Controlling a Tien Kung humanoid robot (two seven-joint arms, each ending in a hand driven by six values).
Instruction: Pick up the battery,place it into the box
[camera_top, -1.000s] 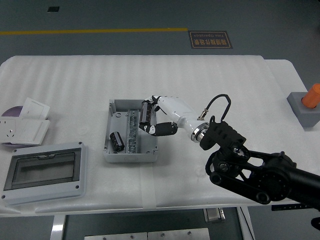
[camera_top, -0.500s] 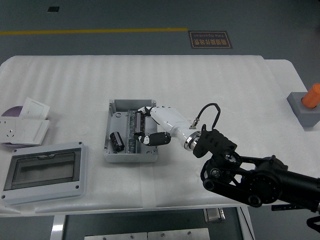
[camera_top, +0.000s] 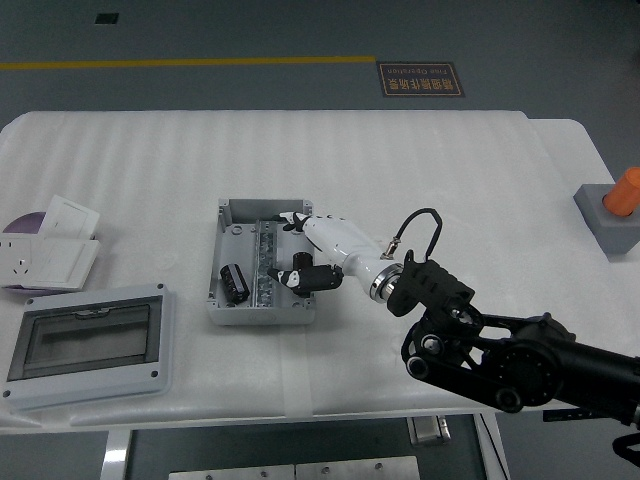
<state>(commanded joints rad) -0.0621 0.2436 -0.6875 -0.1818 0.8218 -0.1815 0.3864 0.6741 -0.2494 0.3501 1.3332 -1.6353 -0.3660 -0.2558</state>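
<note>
Right hand (camera_top: 305, 252) reaches over box (camera_top: 228, 310); fingers look spread, apparently holding nothing; a battery (camera_top: 234, 283) lies in the left compartment.

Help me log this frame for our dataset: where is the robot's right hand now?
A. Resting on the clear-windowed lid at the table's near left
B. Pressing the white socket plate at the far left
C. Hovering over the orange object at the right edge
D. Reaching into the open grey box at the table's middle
D: the right hand reaches over the rim of the open grey box, right of a black battery lying inside.
</note>
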